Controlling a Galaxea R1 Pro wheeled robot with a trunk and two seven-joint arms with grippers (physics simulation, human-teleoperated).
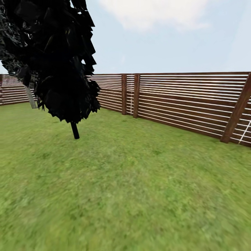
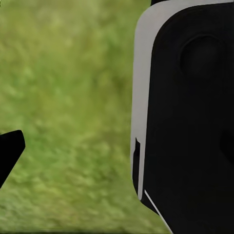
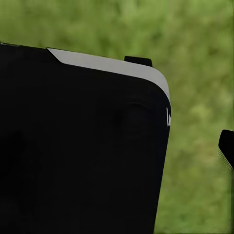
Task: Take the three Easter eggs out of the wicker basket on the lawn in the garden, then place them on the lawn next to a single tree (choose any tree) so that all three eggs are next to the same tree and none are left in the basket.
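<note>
Robot on the grass, a tree ahead at left

The head view takes in the lawn [image 1: 132,188], a dark-leaved tree [image 1: 62,69] standing on it at left, its trunk foot well short of the brown slat fence [image 1: 188,101] under pale sky. Each wrist view looks onto blurred grass past a black, white-edged robot body [image 2: 190,112]; a black tip [image 2: 9,151] juts in beside it. Whether either gripper is wide or narrow cannot be told
</note>
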